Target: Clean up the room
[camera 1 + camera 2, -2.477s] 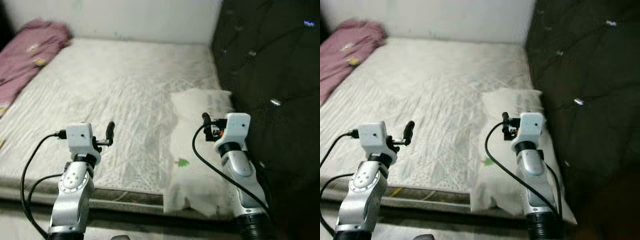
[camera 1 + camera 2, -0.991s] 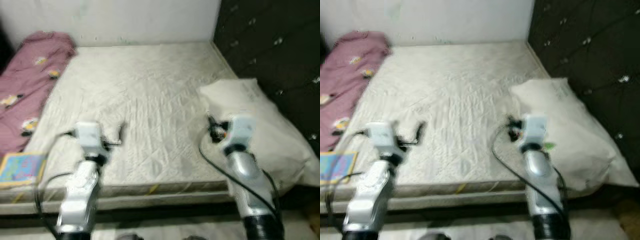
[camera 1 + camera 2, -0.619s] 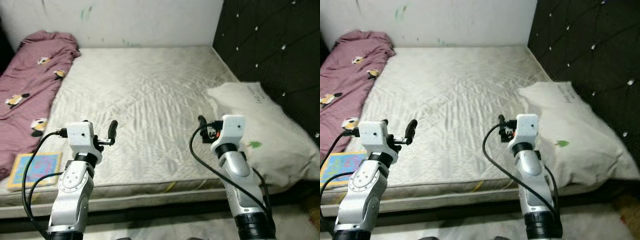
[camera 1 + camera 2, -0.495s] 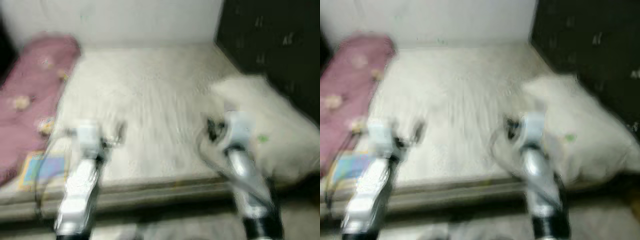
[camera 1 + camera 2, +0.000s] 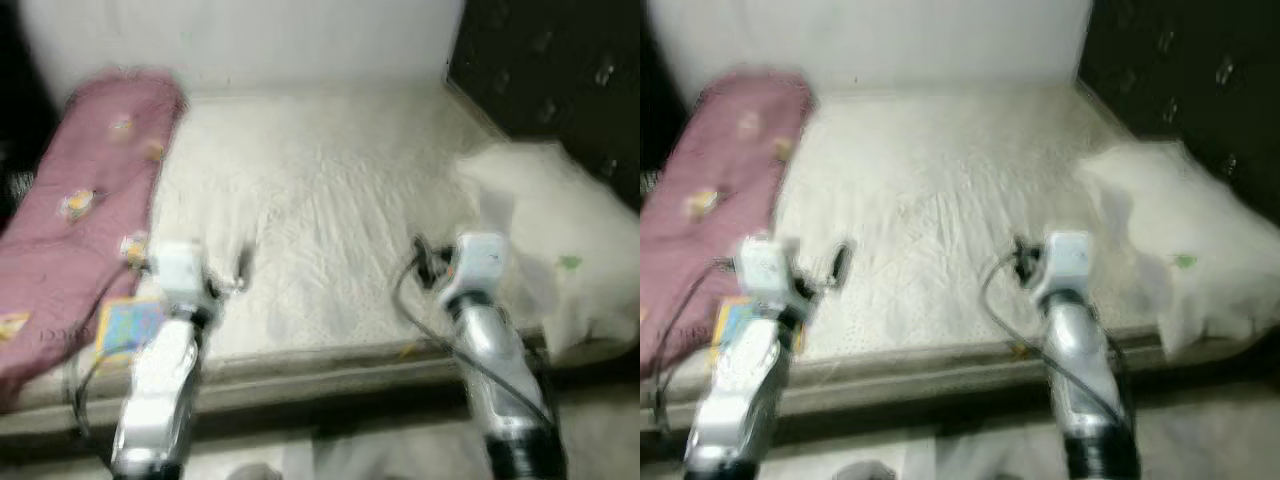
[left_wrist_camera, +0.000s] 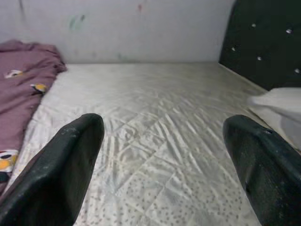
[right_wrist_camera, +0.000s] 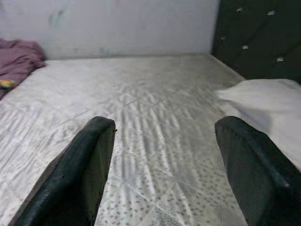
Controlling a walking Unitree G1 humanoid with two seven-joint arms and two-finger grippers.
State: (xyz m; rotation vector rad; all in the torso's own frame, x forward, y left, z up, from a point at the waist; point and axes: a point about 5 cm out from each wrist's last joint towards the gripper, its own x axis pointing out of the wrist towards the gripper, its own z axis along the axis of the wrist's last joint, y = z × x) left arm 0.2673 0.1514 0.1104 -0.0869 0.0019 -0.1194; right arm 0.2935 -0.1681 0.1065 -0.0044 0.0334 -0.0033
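Note:
A bed with a bare white mattress (image 5: 320, 200) lies before me. A crumpled pink blanket (image 5: 90, 190) runs along its left side, and a colourful flat book (image 5: 125, 325) sits by the blanket at the front left edge. A white pillow (image 5: 540, 210) lies at the right, hanging over the front edge. My left gripper (image 5: 243, 268) hovers over the front of the mattress just right of the book, open with nothing in it; its fingers (image 6: 75, 160) stand wide apart. My right gripper (image 5: 420, 250) hovers left of the pillow, also open and empty.
A dark tufted headboard (image 5: 550, 70) stands along the right side, and a pale wall (image 5: 300, 40) closes the far side. The floor (image 5: 380, 450) in front of the bed is light. The eye views are blurred.
The camera has swung left and the picture is blurred. More of the pink blanket and the book show now. Both arms have moved and turned a little, with fingers open.

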